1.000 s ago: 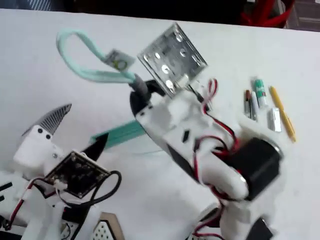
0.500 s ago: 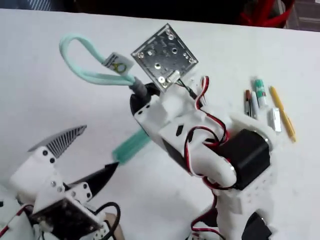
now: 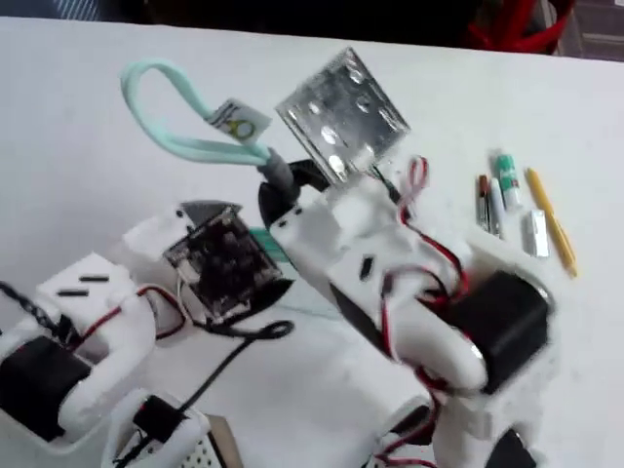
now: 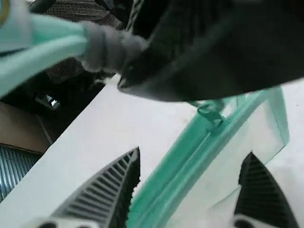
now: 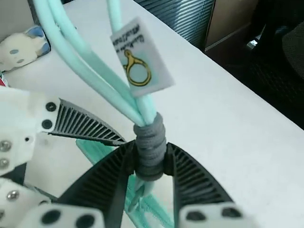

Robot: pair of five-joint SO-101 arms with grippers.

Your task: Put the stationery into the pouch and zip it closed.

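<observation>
The left gripper (image 4: pixel 192 159) hangs just above the pouch (image 4: pixel 247 137), jaws wide apart with nothing between them. It straddles the zip (image 4: pixel 175 171), probably lined up for the zip pull (image 4: pixel 209 114). Beyond it, the right gripper (image 5: pixel 149 164) is clamped tight on the grey collar (image 5: pixel 148 142) of the strap (image 5: pixel 90 71), likely to pin that end so the pouch cannot slide. The pouch seems empty, though the arms hide most of it. The stationery (image 3: pixel 512 205) lies loose on the table (image 3: pixel 97 58), well apart.
</observation>
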